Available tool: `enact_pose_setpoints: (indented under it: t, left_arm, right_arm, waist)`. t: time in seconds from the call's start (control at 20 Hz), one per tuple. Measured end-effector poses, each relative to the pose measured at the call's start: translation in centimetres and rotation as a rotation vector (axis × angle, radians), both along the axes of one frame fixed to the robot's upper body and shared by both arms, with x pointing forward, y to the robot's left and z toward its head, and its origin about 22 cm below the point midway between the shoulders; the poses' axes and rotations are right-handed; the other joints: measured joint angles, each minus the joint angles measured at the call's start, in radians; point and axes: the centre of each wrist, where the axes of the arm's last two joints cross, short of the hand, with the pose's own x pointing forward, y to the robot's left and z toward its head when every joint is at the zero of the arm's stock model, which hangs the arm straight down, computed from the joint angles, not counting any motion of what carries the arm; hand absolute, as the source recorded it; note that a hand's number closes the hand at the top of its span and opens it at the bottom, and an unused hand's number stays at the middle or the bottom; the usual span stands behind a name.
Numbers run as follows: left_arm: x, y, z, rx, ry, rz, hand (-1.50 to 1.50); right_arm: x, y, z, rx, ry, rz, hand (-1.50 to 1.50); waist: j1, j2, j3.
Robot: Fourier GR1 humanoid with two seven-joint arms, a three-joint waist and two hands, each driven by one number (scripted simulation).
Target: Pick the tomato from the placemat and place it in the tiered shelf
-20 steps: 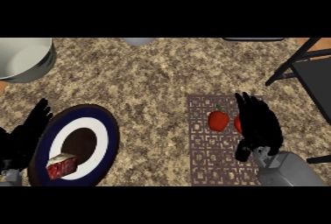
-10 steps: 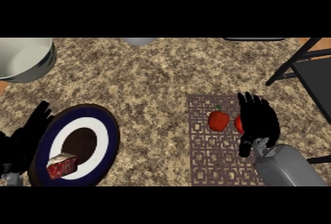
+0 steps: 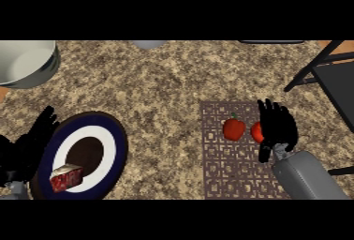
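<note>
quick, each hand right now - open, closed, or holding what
left hand: open, resting by the plate.
right hand: open, against a red tomato, not holding.

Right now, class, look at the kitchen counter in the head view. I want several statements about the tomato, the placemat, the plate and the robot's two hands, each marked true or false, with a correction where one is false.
1. Two red items lie on the placemat. True: one stands clear, the other is partly hidden by the right hand.
2. The right hand is over the plate. False: it is over the placemat's right part.
3. The plate has a dark blue rim and carries a cake slice. True.
4. The left hand holds a tomato. False: it rests open at the left edge, beside the plate.
5. A grey pot stands at the upper left. True.
</note>
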Motion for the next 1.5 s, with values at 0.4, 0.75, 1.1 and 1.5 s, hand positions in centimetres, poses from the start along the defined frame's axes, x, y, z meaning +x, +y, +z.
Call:
enact_pose_setpoints:
  t: [0.4,0.75,1.1,1.5]
  left_arm:
    - [-0.2,0.5,0.1,0.001,0.003,-0.002,0.0]
    - [-0.2,0.5,-0.3,0.009,0.006,0.005,0.0]
    - [-0.3,0.4,-0.3,0.006,0.002,-0.005,0.0]
    - [0.1,0.1,-0.3,0.005,0.0,0.003,0.0]
  right_arm:
    - [1.1,-2.0,-1.6,0.009,-0.004,0.009,-1.5]
    - [1.0,-2.1,-2.8,0.039,0.018,-0.005,1.5]
    - [2.4,-3.2,-3.2,0.034,0.013,0.042,1.5]
    - [1.6,-3.2,-2.3,0.001,-0.1,0.096,1.5]
  waist:
    - [0.0,0.0,0.0]
    - [0.0,-0.003,-0.003]
    - [0.004,-0.009,-0.009]
    - [-0.002,-0.008,-0.007]
